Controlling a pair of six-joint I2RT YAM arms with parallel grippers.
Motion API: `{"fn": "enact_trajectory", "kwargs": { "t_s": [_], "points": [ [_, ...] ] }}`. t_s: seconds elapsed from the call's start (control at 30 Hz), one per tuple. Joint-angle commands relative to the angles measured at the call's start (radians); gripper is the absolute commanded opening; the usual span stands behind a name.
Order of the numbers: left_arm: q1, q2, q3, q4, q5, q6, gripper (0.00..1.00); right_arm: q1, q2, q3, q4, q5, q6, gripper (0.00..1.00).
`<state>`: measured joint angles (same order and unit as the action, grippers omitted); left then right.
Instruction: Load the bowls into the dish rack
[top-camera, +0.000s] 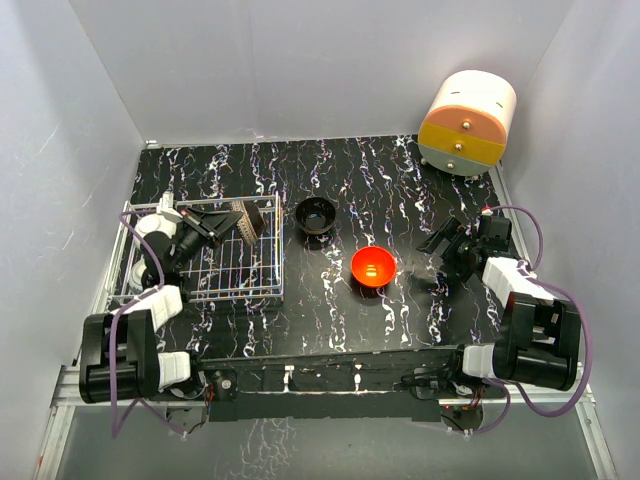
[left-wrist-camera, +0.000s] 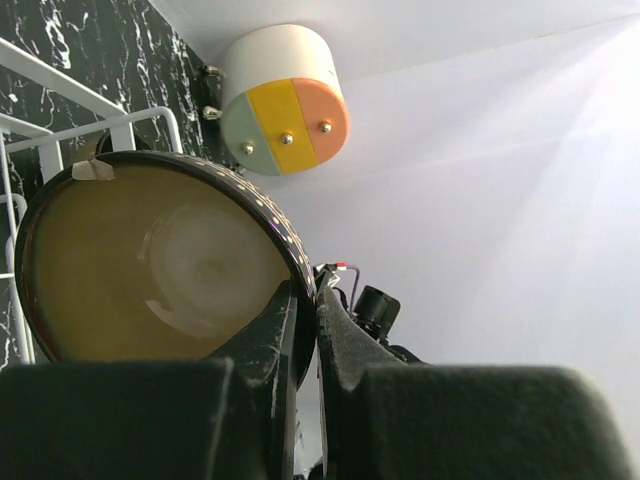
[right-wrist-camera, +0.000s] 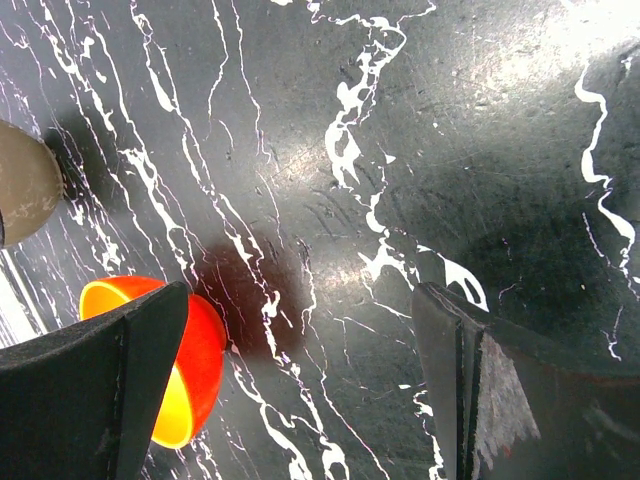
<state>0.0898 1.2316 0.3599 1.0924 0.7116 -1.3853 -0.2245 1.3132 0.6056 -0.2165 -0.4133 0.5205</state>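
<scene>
Black marble-look tabletop (top-camera: 400, 190) with white veins, plain white walls boxing it in, and the action is happening over on the left: the left gripper (left-wrist-camera: 308, 300) is clamping its two fingers tight on the rim of a small round brown-gold bowl (left-wrist-camera: 150, 270) with a dark outside, one finger inside and one out, and is holding it up on edge over the far right corner of the rectangular white wire-grid dish rack (top-camera: 230, 290). That bowl is looking glazed and rigid, so I'm judging it slick, fairly light and liable to chip against the wires; the rim pinch is the sensible hold, since the rounded wall is offering nothing else to bite on. A scrap of pale tape (left-wrist-camera: 95, 170) is sitting on its lip. Inside the rack, what is looking like a plain white bowl (top-camera: 150, 226) is resting at the far left end, and another pale round shape nearer the arm is too hidden to name. Out on the table, a glossy red-orange bowl (top-camera: 373, 267) is sitting upright and empty, and a small black bowl (top-camera: 316, 215), also empty, is waiting just beyond the rack's right side. The right gripper (right-wrist-camera: 300, 300) is hanging low near the red-orange one with its jaws spread wide and nothing in them. Far right, the round cream-and-orange drawer cabinet (top-camera: 467, 122) is showing closed fronts, its contents unseen.
</scene>
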Motion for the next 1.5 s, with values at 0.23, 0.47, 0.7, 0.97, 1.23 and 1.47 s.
{"fn": "enact_trajectory", "kwargs": {
  "t_s": [0.23, 0.47, 0.7, 0.97, 1.23, 1.47],
  "points": [
    [0.007, 0.129, -0.045, 0.324, 0.028, -0.084, 0.00, -0.005, -0.007, -0.003, 0.030, 0.022, -0.019, 0.97],
    [0.008, 0.211, -0.069, 0.360, 0.025, -0.064, 0.00, -0.005, -0.001, -0.002, 0.035, 0.023, -0.019, 0.98],
    [0.033, 0.278, -0.148, 0.451, 0.024, -0.068, 0.00, -0.006, 0.012, -0.004, 0.046, 0.016, -0.019, 0.98],
    [0.083, 0.276, -0.224, 0.429, 0.065, -0.060, 0.00, -0.004, 0.014, -0.009, 0.051, 0.015, -0.019, 0.98],
    [0.110, 0.169, -0.286, 0.234, 0.062, 0.041, 0.05, -0.005, 0.010, -0.015, 0.054, 0.018, -0.019, 0.98],
    [0.162, -0.029, -0.273, -0.088, 0.057, 0.154, 0.21, -0.005, 0.014, -0.020, 0.063, 0.014, -0.017, 0.98]
  ]
}}
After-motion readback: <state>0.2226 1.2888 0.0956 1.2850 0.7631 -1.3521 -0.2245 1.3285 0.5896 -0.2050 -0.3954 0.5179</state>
